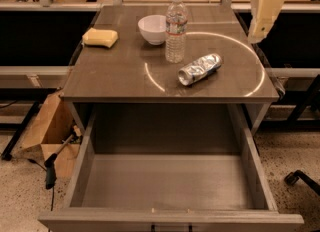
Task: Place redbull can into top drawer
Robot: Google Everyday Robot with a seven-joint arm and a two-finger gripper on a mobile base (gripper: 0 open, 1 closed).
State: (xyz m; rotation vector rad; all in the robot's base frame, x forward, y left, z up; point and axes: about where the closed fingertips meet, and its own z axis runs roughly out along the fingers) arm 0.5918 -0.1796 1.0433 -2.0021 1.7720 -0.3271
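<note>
The redbull can [200, 69], crinkled and silvery, lies on its side on the table top [115, 76], right of centre. The top drawer [167, 181] stands pulled out below the table's front edge, with nothing in it; its dark handle [170, 227] shows at the bottom edge. My gripper [263, 13] hangs at the upper right, above the table's right rim and up and to the right of the can, apart from it and holding nothing.
A clear plastic water bottle [176, 28] stands just behind the can. A white bowl [153, 29] and a yellow sponge [100, 37] lie at the back left. A cardboard box [47, 136] sits on the floor at left. A chair base [300, 178] is at right.
</note>
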